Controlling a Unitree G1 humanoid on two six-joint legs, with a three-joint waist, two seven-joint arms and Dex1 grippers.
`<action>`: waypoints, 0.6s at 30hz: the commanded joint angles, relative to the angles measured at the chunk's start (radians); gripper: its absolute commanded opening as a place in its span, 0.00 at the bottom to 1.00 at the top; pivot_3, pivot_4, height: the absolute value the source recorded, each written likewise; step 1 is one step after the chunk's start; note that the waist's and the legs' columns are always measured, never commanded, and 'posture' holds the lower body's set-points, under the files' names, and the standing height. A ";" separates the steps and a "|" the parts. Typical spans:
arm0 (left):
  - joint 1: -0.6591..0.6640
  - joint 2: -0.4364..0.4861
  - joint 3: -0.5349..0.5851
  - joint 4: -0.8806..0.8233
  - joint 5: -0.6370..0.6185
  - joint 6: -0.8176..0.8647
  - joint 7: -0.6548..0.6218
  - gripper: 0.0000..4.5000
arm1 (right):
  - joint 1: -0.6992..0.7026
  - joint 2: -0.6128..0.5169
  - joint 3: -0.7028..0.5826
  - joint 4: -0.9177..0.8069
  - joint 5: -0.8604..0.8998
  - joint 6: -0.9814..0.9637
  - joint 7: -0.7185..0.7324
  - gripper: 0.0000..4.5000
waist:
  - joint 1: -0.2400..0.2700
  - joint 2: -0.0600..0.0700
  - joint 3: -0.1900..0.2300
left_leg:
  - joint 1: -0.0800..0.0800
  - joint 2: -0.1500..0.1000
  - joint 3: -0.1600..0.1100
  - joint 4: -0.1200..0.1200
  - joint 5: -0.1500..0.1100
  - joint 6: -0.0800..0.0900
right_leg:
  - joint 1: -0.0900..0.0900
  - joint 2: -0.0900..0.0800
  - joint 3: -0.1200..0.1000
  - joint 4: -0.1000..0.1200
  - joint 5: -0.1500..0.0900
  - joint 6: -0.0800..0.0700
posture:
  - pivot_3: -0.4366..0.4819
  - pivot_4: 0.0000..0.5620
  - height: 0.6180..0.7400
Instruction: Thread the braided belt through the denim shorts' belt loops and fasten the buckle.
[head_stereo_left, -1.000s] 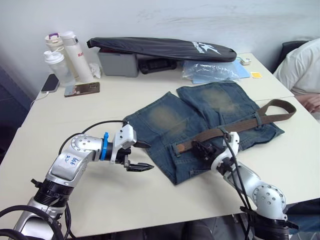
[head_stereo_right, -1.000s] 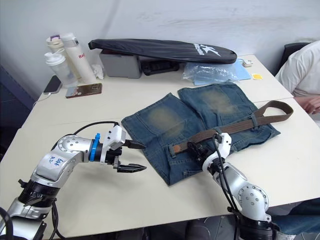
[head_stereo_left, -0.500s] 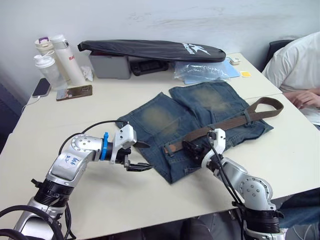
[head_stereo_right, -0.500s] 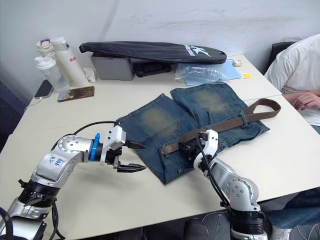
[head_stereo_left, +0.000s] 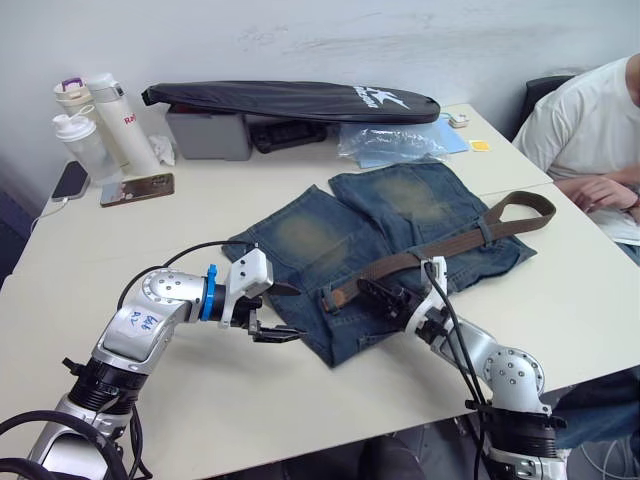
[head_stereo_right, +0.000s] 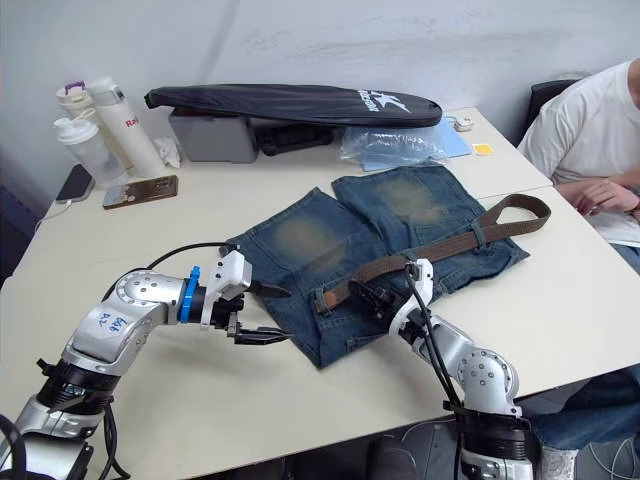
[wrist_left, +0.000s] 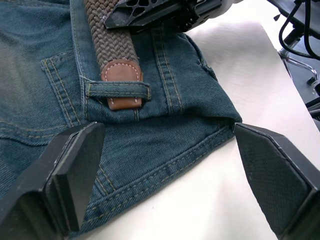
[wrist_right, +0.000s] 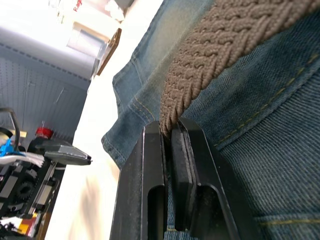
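The denim shorts (head_stereo_left: 395, 225) lie flat on the table with the waistband toward me. The braided belt (head_stereo_left: 440, 250) runs along the waistband, and its reddish-brown tip (wrist_left: 121, 75) is tucked under one of the belt loops (wrist_left: 118, 90). My right gripper (wrist_right: 169, 132) is shut on the belt just behind that tip and rests on the denim. My left gripper (head_stereo_left: 285, 312) hangs open over the table, beside the near left corner of the shorts, holding nothing. The belt's far end folds back past the shorts' right side (head_stereo_left: 530, 205). The buckle is hidden.
Along the back of the table are a long black zipped bag (head_stereo_left: 290, 100) on a grey box (head_stereo_left: 205, 135), bottles (head_stereo_left: 95, 125), a phone (head_stereo_left: 137, 188) and a clear plastic bag (head_stereo_left: 390, 145). A person (head_stereo_left: 590, 130) sits at the table's right edge.
The whole view has swung right, bringing the seated person further in. My left gripper now sits closer to the shorts' corner. The right gripper stays shut on the belt.
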 joint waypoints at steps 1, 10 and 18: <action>0.004 0.009 0.028 -0.027 -0.008 -0.001 0.010 1.00 | 0.001 0.030 0.071 0.066 -0.050 0.053 -0.009 0.01 | 0.000 0.000 0.000 | 0.000 0.000 -0.001 0.000 0.000 0.000 | 0.000 0.000 0.000 0.000 0.000 0.000 | 0.48 0.27 0.03; 0.042 0.024 0.092 -0.044 -0.010 0.009 0.072 1.00 | -0.025 0.086 0.082 0.022 -0.041 0.077 0.020 0.01 | -0.002 0.002 -0.001 | 0.002 0.000 -0.004 0.000 -0.001 0.002 | -0.001 0.001 0.003 0.000 -0.001 -0.001 | 0.48 0.27 0.03; 0.101 0.046 0.179 -0.075 -0.031 0.053 0.129 1.00 | -0.066 0.076 0.142 0.044 -0.130 0.095 0.072 0.01 | -0.003 0.003 -0.003 | 0.002 0.001 -0.004 -0.001 -0.002 0.002 | -0.007 0.001 0.002 0.001 -0.001 -0.002 | 0.48 0.27 0.03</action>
